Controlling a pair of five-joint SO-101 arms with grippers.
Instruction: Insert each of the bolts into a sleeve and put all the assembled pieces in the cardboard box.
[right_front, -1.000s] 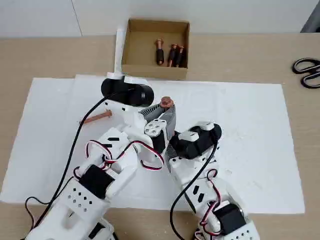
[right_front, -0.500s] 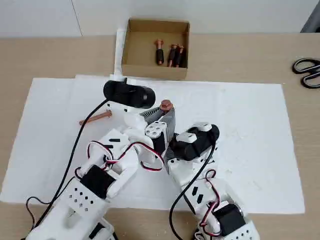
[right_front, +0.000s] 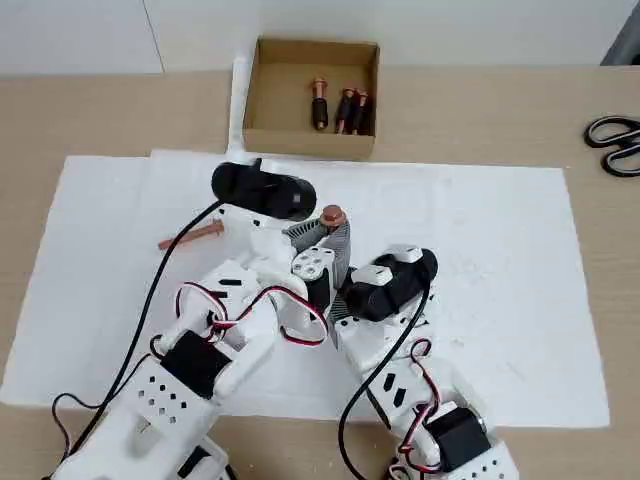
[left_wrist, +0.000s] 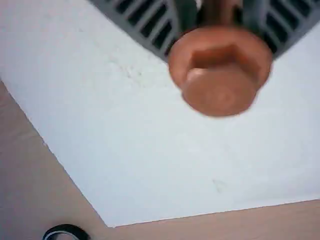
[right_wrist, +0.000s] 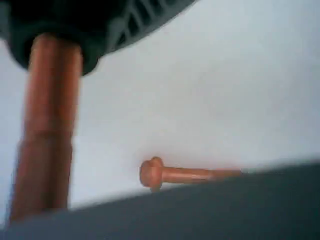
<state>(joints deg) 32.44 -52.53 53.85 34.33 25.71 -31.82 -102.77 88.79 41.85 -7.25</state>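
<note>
A loose bolt (right_front: 195, 235) lies flat on the white sheet (right_front: 500, 250), well to the left of the left gripper (right_front: 325, 235), with its head turned toward that gripper. The left gripper pinches a second bolt (left_wrist: 220, 70) between its grey ribbed fingers (right_front: 342, 247). This bolt is copper-coloured, and its broad flanged hex head stands just above the fingertips. In the right wrist view its plain shaft (right_wrist: 47, 125) hangs out below them. The right gripper (right_front: 336, 300) sits just beside and under the left one; whether it is spread or closed cannot be told.

Beyond the left gripper, just past the sheet's far edge, stands the cardboard box (right_front: 275, 100). It holds three assembled pieces (right_front: 343, 110), copper with dark sleeves. To the right of both grippers the sheet lies bare up to its edge. Scissors (right_front: 612, 140) rest well apart on the table (right_front: 80, 110), at its right border.
</note>
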